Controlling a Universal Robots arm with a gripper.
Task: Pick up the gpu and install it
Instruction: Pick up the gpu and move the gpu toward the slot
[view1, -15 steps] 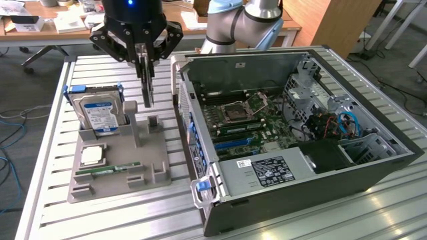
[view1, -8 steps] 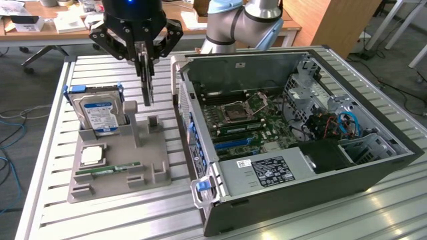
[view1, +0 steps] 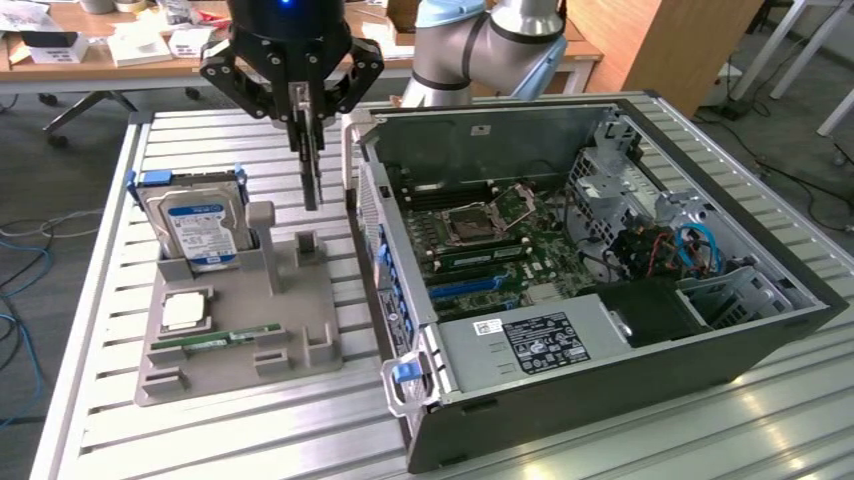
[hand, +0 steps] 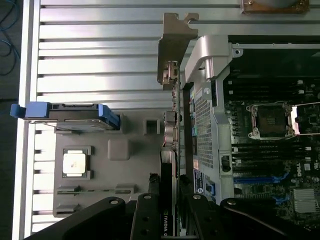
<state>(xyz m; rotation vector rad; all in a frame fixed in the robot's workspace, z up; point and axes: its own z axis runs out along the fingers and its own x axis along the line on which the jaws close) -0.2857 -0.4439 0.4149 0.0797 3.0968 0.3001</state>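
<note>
Gpu (view1: 311, 170), thin flat dark expansion card: held at its upper edge by the part-closed jaws, long axis level, hanging over the slatted metal table (view1: 240, 430) just beside the open black computer case (view1: 747, 340), on the exterior view's left.

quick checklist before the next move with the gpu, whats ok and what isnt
1. Grip on the gpu: ok, the gripper is clamped on its upper edge and the card hangs upright.
2. Card clear of the grey holder: ok.
3. Case side open, motherboard exposed: ok.
4. Card over the blue slot: not ok, it hangs outside the case wall, above the table.
5. Blue slot empty: ok.
6. Hard drive out of the way: ok, it stands in the holder, away from the case.
</note>
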